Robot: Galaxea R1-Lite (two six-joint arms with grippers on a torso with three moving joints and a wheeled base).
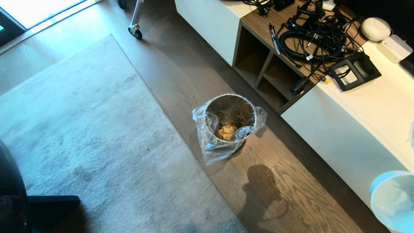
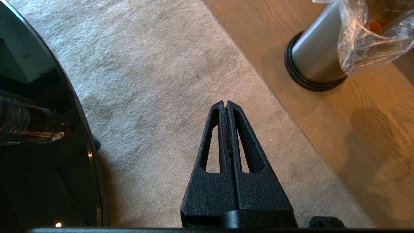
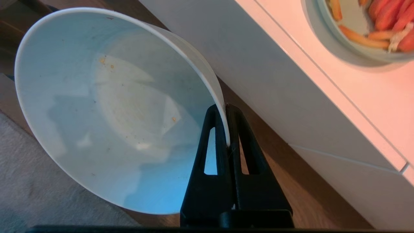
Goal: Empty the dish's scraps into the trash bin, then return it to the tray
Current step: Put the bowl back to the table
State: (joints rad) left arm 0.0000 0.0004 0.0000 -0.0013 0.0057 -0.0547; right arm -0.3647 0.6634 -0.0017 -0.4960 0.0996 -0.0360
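Observation:
My right gripper is shut on the rim of the dish, a white bowl that holds only a few crumbs and hangs beside the white cabinet. In the head view the dish shows at the lower right corner. The trash bin, steel with a clear liner bag, stands on the wooden floor with orange and yellow scraps at its bottom. The left wrist view shows the trash bin off to one side of my left gripper, which is shut and empty above the carpet. The tray is out of view.
A white low cabinet with open wooden shelves and a tangle of cables runs along the right. A pale-green plate of orange scraps sits on its top. A grey carpet covers the left. The round black table edges in at the left.

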